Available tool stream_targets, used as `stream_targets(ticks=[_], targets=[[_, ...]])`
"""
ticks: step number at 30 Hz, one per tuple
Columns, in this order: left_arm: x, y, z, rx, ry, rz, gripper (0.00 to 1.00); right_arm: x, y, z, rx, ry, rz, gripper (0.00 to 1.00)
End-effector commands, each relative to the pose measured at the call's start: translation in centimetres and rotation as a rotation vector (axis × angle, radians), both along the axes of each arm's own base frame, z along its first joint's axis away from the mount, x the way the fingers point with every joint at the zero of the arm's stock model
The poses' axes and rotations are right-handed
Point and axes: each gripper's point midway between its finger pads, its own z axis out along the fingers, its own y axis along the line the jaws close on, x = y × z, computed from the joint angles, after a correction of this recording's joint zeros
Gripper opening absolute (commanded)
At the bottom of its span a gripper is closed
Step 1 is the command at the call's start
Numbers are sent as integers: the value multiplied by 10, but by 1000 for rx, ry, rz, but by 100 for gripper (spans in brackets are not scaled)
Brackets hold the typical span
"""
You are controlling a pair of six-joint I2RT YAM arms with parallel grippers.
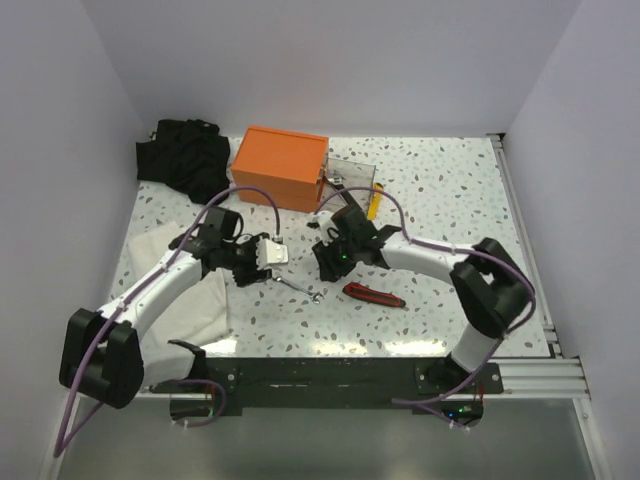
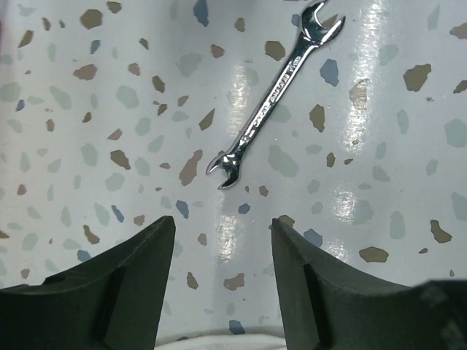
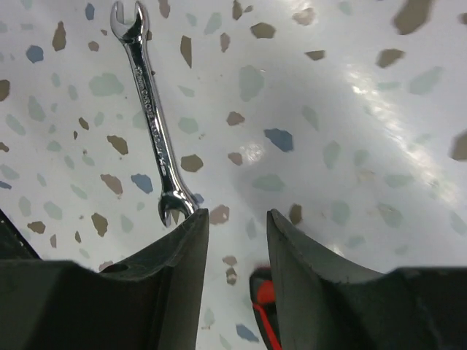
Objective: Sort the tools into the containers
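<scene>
While the left gripper [image 2: 222, 230] and right gripper [image 3: 237, 222] are hovering with fingers apart, clamping nothing, a small silver open-ended metal wrench [image 1: 300, 290] is lying flat on the speckled white table [image 1: 450, 200] near the overhead frame's centre.

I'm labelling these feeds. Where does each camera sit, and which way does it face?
Top external: above and behind the bases, looking down on the table; left arm, right arm show.
Left wrist: on the left arm, facing down at the wrench; left gripper, open, shows.
Right wrist: on the right arm, facing down; right gripper, open, frames wrench and knife.
Shared: apparently one wrench, seen in all three.
</scene>
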Motion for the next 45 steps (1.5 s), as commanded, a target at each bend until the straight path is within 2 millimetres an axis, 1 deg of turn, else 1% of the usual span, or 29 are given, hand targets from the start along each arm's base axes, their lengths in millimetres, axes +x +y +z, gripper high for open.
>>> stream_targets(ticks=[1, 3, 4, 5, 6, 8, 9, 11, 13, 14, 17, 18, 19, 21, 26, 27, 28, 29, 30, 31, 33, 34, 36, 38, 39, 40, 43, 44, 45], targets=[[-5, -14, -14, -26, 6, -187, 60, -5, -24, 49, 77, -87, -13, 44], [-3, -18, -25, -17, 30, -228, 60, -9, -36, 48, 70, -88, -37, 45], [-1, -22, -28, -9, 23, -250, 60, -10, -39, 53, 78, -100, -45, 45], [1, -20, -38, 33, 27, -259, 59, -9, -44, 51, 71, -104, -60, 46], [3, -20, -44, 67, 6, -278, 58, -10, -51, 44, 51, -98, -87, 47], [12, -28, -49, 88, -34, -311, 56, -7, -57, 50, 69, -113, -116, 47], [15, -32, -48, 80, -42, -319, 56, -2, -67, 49, 72, -113, -146, 47], [23, -40, -46, 69, -39, -333, 56, 3, -77, 58, 82, -143, -168, 48], [23, -43, -52, 78, -5, -349, 56, 11, -95, 57, 64, -148, -209, 48], [26, -47, -50, 76, -6, -357, 56, 17, -105, 60, 64, -158, -245, 48], [19, -46, -61, 116, 37, -398, 55, 26, -125, 55, 52, -151, -346, 48], [15, -48, -65, 133, 45, -427, 54, 27, -129, 55, 64, -141, -373, 48], [6, -45, -72, 161, 100, -449, 52, 30, -129, 58, 85, -145, -380, 48], [-7, -42, -77, 192, 167, -477, 48, 34, -133, 65, 102, -170, -394, 48], [-16, -40, -85, 224, 206, -481, 43, 42, -144, 74, 110, -219, -417, 48], [-17, -41, -86, 233, 207, -477, 42, 41, -144, 76, 118, -225, -406, 48], [-17, -41, -89, 243, 218, -466, 38, 41, -142, 83, 137, -250, -393, 48], [-17, -39, -91, 261, 233, -444, 37, 39, -142, 83, 141, -261, -370, 48], [-20, -38, -92, 270, 251, -441, 35, 35, -136, 85, 167, -262, -329, 48], [-20, -38, -95, 279, 269, -432, 32, 33, -134, 87, 175, -271, -306, 48], [-24, -35, -97, 288, 315, -401, 29, 28, -134, 83, 163, -280, -259, 48], [-24, -36, -100, 289, 328, -395, 22, 27, -136, 79, 152, -277, -250, 48], [-26, -38, -101, 273, 350, -376, 17, 25, -136, 75, 137, -277, -230, 45], [-28, -41, -102, 253, 371, -367, 14, 18, -129, 74, 155, -283, -183, 43], [-29, -41, -102, 246, 387, -361, 12, 18, -124, 79, 171, -316, -161, 43], [-29, -46, -100, 223, 406, -358, 10, 13, -115, 81, 179, -339, -124, 43], [-28, -50, -97, 186, 460, -325, 6, -2, -95, 75, 192, -372, -26, 47], [-28, -50, -97, 181, 473, -324, 5, -14, -80, 73, 203, -374, 54, 47], [-32, -49, -96, 184, 495, -321, 5, -16, -72, 68, 208, -372, 88, 47]])
